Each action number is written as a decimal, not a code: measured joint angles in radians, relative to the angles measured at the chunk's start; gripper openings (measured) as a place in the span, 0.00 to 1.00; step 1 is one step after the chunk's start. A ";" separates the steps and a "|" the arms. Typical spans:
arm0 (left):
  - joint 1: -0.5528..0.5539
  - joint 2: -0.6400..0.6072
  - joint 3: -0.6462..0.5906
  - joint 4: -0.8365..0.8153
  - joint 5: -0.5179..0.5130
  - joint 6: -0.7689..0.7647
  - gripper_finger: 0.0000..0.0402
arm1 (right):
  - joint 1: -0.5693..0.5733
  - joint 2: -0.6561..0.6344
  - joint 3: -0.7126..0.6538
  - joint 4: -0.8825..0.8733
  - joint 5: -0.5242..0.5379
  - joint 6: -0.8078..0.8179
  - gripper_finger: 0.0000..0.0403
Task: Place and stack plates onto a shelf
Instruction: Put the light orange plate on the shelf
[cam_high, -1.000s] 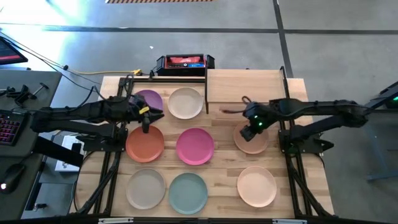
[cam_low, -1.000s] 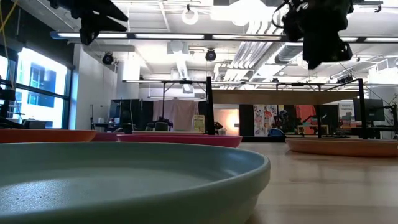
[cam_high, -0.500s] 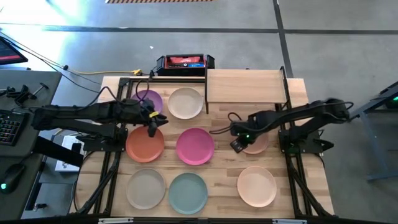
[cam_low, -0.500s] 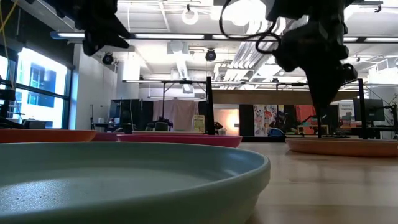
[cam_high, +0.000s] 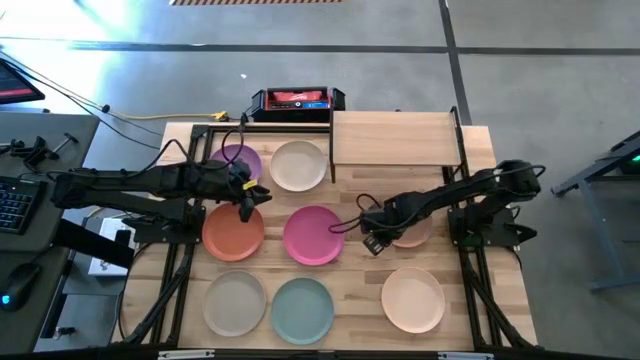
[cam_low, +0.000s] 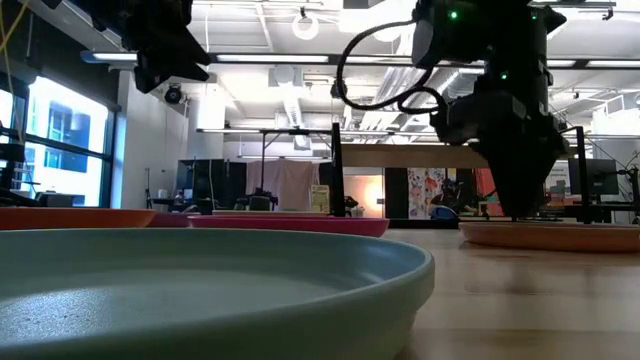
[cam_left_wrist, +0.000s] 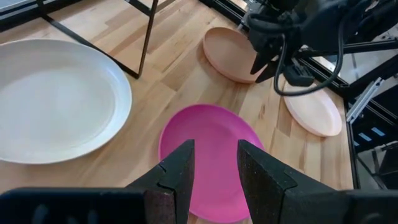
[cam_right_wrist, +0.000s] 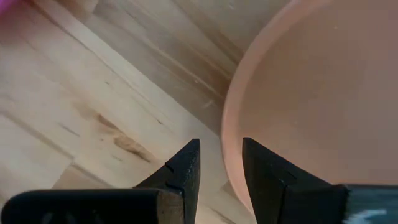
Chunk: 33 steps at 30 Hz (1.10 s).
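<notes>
Eight plates lie flat on the slatted table: purple (cam_high: 236, 158), cream-white (cam_high: 298, 165), orange (cam_high: 233, 232), pink (cam_high: 314, 235), tan-brown (cam_high: 412, 232), grey-beige (cam_high: 234, 303), pale teal (cam_high: 303, 308) and peach (cam_high: 413, 298). The light-wood shelf (cam_high: 395, 138) stands at the far edge with nothing on it. My right gripper (cam_high: 372, 241) is open and low at the tan-brown plate's left rim (cam_right_wrist: 225, 134), which runs into the gap between its fingers. My left gripper (cam_high: 245, 196) is open and hovers high (cam_low: 152, 80), between the purple, orange and pink plates. My right gripper (cam_right_wrist: 221, 171) comes from above, pointing down, with one finger outside and one inside the tan-brown plate's left rim (cam_right_wrist: 224, 146). I cannot tell whether the fingers touch it. The plate (cam_low: 550, 235) lies flat on the table.
A red-and-black box (cam_high: 298, 100) sits beyond the table's far edge, left of the shelf. The shelf's black posts (cam_left_wrist: 148, 34) stand beside the cream-white plate (cam_left_wrist: 56, 99). Bare wood shows between the pink plate (cam_left_wrist: 211, 155) and the tan-brown plate (cam_left_wrist: 230, 53).
My right gripper has moved from above the tan-brown plate toward the table's left and near edges and has come down to that plate's left rim. My left gripper has shifted slightly toward the pink plate. No plate has moved.
</notes>
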 joint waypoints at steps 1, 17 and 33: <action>0.000 0.000 0.000 0.000 0.000 0.000 0.28 | 0.004 0.009 0.000 0.003 0.007 0.001 0.24; 0.001 0.000 0.000 -0.002 0.000 0.026 0.28 | 0.012 0.094 0.000 0.034 0.048 0.034 0.24; 0.000 0.000 0.000 -0.015 0.000 0.027 0.28 | 0.018 0.100 0.003 0.029 0.020 0.090 0.02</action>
